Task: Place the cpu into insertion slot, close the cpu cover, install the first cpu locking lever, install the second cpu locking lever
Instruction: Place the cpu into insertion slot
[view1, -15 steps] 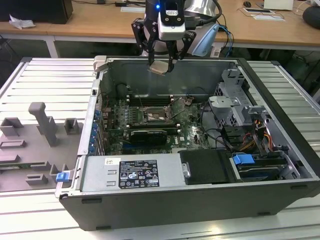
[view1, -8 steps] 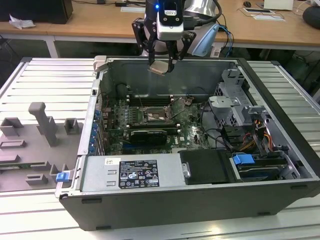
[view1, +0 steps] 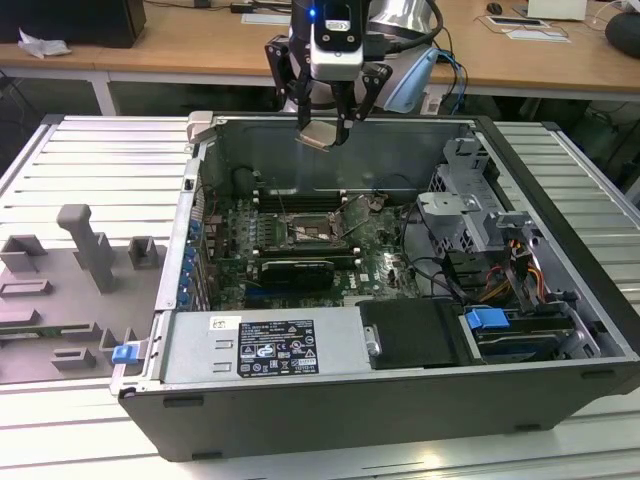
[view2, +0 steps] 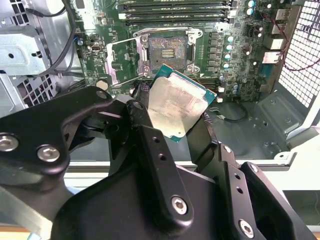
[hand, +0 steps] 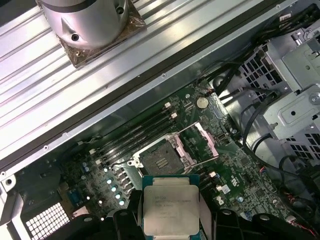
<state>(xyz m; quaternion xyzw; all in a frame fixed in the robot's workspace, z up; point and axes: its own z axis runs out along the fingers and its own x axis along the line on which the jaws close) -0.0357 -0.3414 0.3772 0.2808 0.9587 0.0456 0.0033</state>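
My gripper (view1: 322, 132) hangs above the back wall of the open computer case (view1: 330, 420), shut on the cpu (view1: 320, 136). The cpu (view2: 177, 105) is a flat square chip with a dull silvery top and a green rim, held tilted between the black fingers (view2: 150, 145). In the first wrist view the cpu (hand: 170, 205) sits just short of the insertion slot (hand: 160, 161). The slot (view2: 167, 50) lies open on the green motherboard with its pin field bare. The cpu cover (view2: 120, 60), a thin silver frame, is swung up on its hinge beside the slot (view1: 305, 228).
Memory slots (view1: 300, 195) run behind the socket and a long black card (view1: 295, 270) lies in front of it. A power supply (view1: 260, 345) fills the case's near side. The drive cage (view1: 470, 210) and cables stand at the exterior view's right. Grey fixtures (view1: 85, 245) rest outside.
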